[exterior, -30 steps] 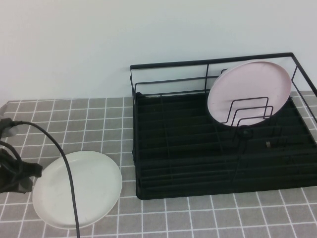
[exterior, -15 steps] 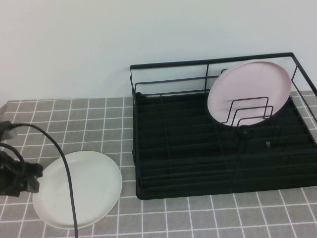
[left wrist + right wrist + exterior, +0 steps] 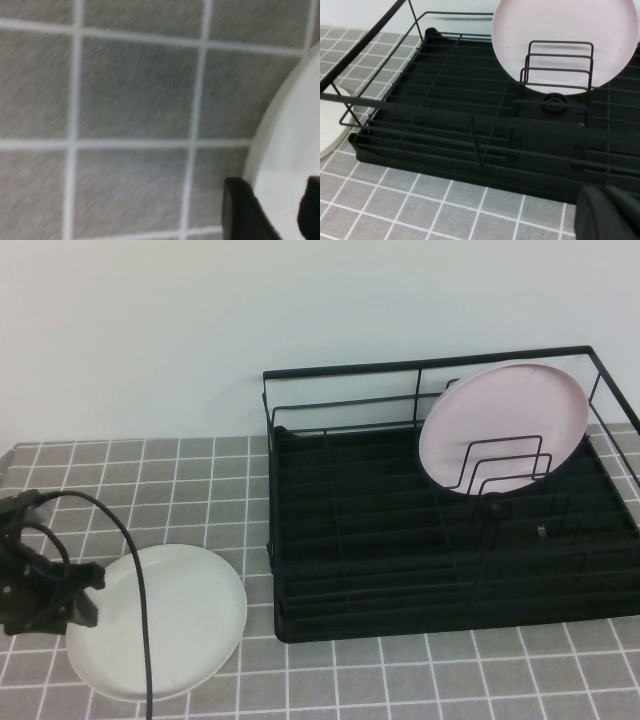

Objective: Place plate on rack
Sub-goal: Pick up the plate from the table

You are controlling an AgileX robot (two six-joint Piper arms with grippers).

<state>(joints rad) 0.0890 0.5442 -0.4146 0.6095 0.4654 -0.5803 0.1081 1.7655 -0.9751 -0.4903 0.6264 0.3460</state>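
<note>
The white plate (image 3: 160,625) lies flat on the tiled table at the front left, apart from the rack. My left gripper (image 3: 85,600) is at the plate's left rim. In the left wrist view its fingers (image 3: 274,200) are open, one finger (image 3: 240,210) just outside the plate's rim (image 3: 295,140) and the other over the plate. The black wire rack (image 3: 450,615) stands at the right. My right gripper (image 3: 610,212) is shut and empty, in front of the rack (image 3: 445,145); it does not show in the high view.
A pale pink plate (image 3: 500,425) stands upright in the rack's back right dividers; it also shows in the right wrist view (image 3: 560,30). A black cable (image 3: 140,590) arcs over the white plate. The white wall runs behind the table.
My left gripper has moved right, from beside the white plate to over its left rim. The plate and the rack have not moved.
</note>
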